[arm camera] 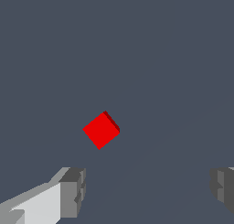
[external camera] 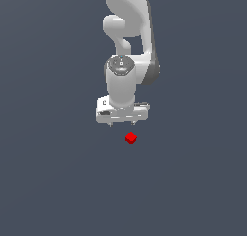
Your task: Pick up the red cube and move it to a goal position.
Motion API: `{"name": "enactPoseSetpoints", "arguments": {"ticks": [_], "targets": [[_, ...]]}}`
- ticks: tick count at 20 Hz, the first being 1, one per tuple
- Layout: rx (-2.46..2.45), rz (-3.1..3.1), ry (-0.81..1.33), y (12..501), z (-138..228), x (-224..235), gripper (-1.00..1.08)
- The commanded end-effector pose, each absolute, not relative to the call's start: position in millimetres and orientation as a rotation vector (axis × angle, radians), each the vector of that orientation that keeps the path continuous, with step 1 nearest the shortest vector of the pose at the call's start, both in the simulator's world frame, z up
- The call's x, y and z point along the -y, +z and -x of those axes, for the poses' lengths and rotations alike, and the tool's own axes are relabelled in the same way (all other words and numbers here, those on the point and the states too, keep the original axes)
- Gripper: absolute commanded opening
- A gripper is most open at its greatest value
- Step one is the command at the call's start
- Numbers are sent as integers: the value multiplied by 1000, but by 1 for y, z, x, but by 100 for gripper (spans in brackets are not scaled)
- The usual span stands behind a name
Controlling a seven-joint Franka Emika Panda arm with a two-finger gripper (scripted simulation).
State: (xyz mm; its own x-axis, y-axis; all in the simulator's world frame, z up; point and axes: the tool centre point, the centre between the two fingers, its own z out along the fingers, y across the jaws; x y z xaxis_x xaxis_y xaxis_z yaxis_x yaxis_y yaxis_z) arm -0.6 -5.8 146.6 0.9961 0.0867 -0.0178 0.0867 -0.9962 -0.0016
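Spread fingers (arm camera: 71, 193) of end effector (external camera: 122, 124); red cube (external camera: 131, 138) (untouched) just beyond.

Surface (external camera: 53, 182): we record a plain, unmarked dark grey-blue ground. On it we list one item: the red cube (external camera: 131, 138), small, turned cornerwise.

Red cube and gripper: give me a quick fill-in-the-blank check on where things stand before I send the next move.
1. The red cube lies ____ the gripper, not between its fingers.
2. The gripper's jaws stand ____.
3. The cube's colour is ____.
4. In the wrist view, the fingers hold ____.

Missing words: outside; open; red; nothing
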Motion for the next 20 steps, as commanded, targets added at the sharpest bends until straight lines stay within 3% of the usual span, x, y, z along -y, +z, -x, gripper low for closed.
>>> {"name": "enactPoseSetpoints", "arguments": {"ticks": [1,20], "targets": [[215,3133,27,137,-1,3,100],[1045,2961,3,36,-5,-34,100]]}}
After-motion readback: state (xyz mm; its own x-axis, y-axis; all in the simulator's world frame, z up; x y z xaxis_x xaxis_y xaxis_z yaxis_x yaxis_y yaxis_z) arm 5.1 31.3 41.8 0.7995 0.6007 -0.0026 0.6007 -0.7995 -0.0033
